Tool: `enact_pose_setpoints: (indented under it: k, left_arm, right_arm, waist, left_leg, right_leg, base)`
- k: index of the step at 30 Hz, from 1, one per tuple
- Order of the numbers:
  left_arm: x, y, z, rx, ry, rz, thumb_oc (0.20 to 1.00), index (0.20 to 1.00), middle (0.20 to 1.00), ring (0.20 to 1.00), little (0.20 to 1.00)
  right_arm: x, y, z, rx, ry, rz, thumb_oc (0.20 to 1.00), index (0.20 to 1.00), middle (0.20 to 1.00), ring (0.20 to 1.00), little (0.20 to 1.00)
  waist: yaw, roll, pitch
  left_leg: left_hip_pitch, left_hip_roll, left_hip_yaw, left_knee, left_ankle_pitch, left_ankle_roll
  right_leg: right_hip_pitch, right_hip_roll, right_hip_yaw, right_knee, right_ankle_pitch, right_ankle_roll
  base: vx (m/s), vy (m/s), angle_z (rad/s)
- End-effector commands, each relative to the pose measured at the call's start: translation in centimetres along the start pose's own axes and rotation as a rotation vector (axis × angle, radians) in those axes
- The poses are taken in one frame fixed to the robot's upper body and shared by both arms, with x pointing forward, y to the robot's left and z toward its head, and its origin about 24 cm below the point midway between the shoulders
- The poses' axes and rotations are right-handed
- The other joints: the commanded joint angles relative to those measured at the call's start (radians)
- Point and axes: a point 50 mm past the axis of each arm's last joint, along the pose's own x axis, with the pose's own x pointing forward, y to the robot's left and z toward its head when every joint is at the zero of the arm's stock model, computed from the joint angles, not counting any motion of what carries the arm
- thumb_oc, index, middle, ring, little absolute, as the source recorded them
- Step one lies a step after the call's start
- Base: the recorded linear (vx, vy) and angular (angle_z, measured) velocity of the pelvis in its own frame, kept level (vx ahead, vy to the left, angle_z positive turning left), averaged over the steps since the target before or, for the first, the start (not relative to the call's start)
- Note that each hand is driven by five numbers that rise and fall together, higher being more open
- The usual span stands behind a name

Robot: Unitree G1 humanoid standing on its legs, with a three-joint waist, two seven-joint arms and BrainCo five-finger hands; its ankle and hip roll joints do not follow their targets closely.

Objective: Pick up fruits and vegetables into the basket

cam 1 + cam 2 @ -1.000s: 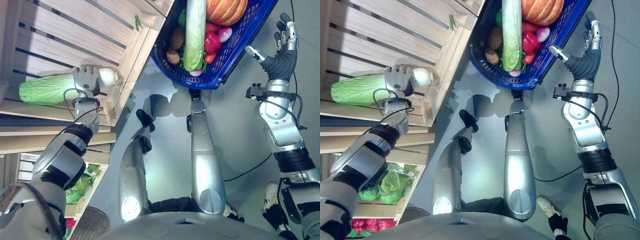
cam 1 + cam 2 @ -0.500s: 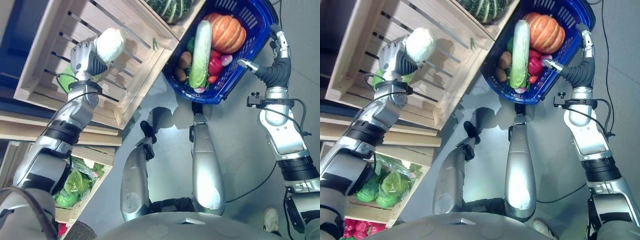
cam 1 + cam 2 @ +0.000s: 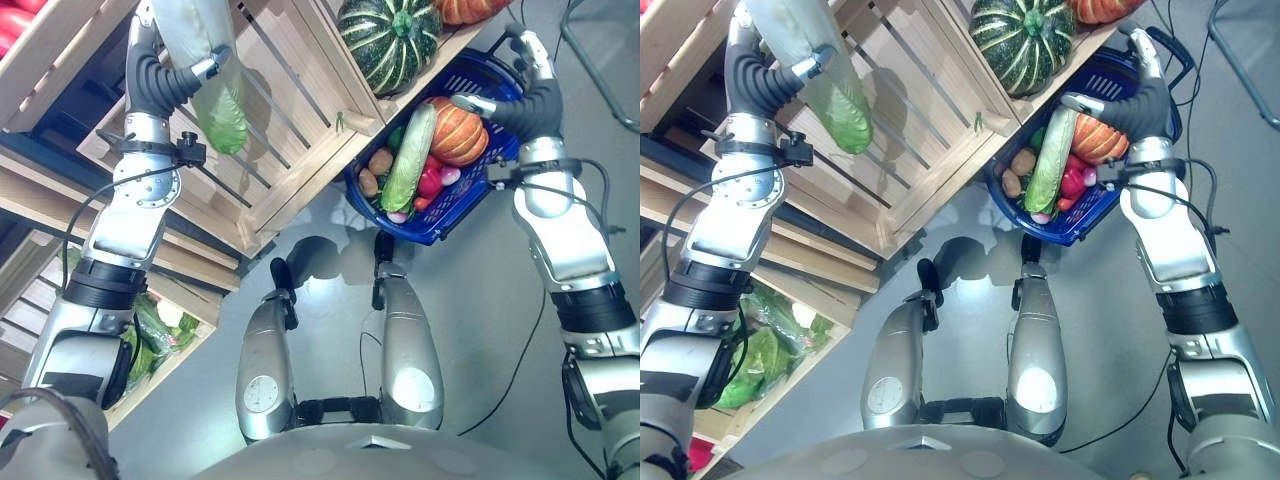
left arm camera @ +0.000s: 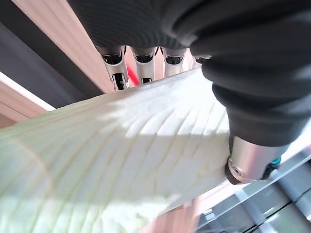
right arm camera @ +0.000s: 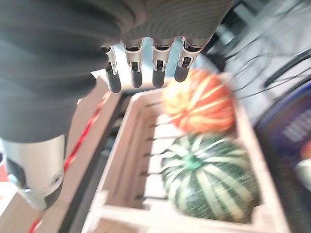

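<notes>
1. The left hand (image 3: 165, 75) is curled round a long napa cabbage (image 3: 205, 70), fingers on one side and thumb on the other, as the left wrist view shows; the cabbage hangs in the air in front of the slatted wooden crate (image 3: 300, 110), its leafy green end pointing down.
2. The cabbage has a pale ribbed stalk end and crinkled soft leaves; it is likely fairly heavy for its length and its leaves would bruise, so the firm white stalk part is the better place to hold; a hold near one end may let it swing.
3. The right hand (image 3: 515, 85) has its fingers relaxed and holds nothing; the blue plastic basket (image 3: 455, 215) stands on the floor below that hand.
4. In the basket lie another long cabbage (image 3: 405, 160), an orange ribbed pumpkin (image 3: 460, 130), brown potatoes (image 3: 378, 162) and red peppers (image 3: 432, 180).
5. A green striped squash (image 3: 390, 40), hard and round, sits in the upper crate.
</notes>
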Motion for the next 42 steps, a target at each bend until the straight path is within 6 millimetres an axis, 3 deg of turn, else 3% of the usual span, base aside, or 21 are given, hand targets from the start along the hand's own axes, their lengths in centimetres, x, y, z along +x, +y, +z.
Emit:
enact_pose_setpoints:
  k: [1,10,20,27,42]
  left_arm:
    - [0.4,0.5,4.5,-0.200,-0.256,-0.031,0.200,0.200,0.200,0.200,0.200]
    - [0.1,-3.6,4.5,-0.390,-0.224,-0.308,0.200,0.200,0.200,0.200,0.200]
    - [-1.8,-7.5,5.5,-0.527,-0.278,-0.681,0.200,0.200,0.200,0.200,0.200]
    - [-2.9,-9.1,5.6,-0.587,-0.292,-0.854,0.200,0.200,0.200,0.200,0.200]
    - [-4.4,-10.8,6.2,-0.617,-0.355,-1.002,0.200,0.200,0.200,0.200,0.200]
  right_arm:
    - [0.5,2.3,2.5,0.056,-0.074,0.109,1.000,1.000,1.000,1.000,1.000]
    - [1.0,7.8,3.1,0.254,0.056,0.392,1.000,1.000,1.000,1.000,1.000]
    - [0.3,12.2,2.9,0.249,0.122,0.589,1.000,1.000,1.000,1.000,1.000]
    - [0.1,13.7,3.6,0.242,0.107,0.644,1.000,1.000,1.000,1.000,1.000]
    - [-0.8,15.7,6.3,0.356,0.020,0.793,1.000,1.000,1.000,1.000,1.000]
  waist:
    - [0.019,-0.052,-0.124]
    - [0.057,-0.082,-0.174]
    - [0.076,-0.086,-0.192]
    - [0.084,-0.083,-0.194]
    - [0.090,-0.078,-0.189]
  left_leg:
    - [-0.008,-0.034,0.019,0.003,0.013,0.050]
    - [0.058,-0.024,0.005,-0.016,0.003,0.046]
    - [0.091,-0.019,0.003,-0.027,-0.003,0.042]
    - [0.101,-0.019,-0.002,-0.031,-0.005,0.043]
    - [0.110,-0.019,-0.007,-0.039,-0.005,0.041]
  right_leg:
    - [0.095,-0.040,-0.002,-0.022,-0.031,0.038]
    - [0.180,-0.044,-0.019,-0.060,-0.031,0.034]
    - [0.226,-0.054,-0.030,-0.090,-0.025,0.032]
    - [0.236,-0.059,-0.028,-0.097,-0.024,0.033]
    - [0.238,-0.066,-0.030,-0.100,-0.019,0.038]
  base:
    - [0.10,-0.060,0.12]
    - [0.08,-0.050,0.05]
    - [0.03,-0.002,0.04]
    - [0.00,0.009,0.00]
    - [0.00,0.002,0.00]
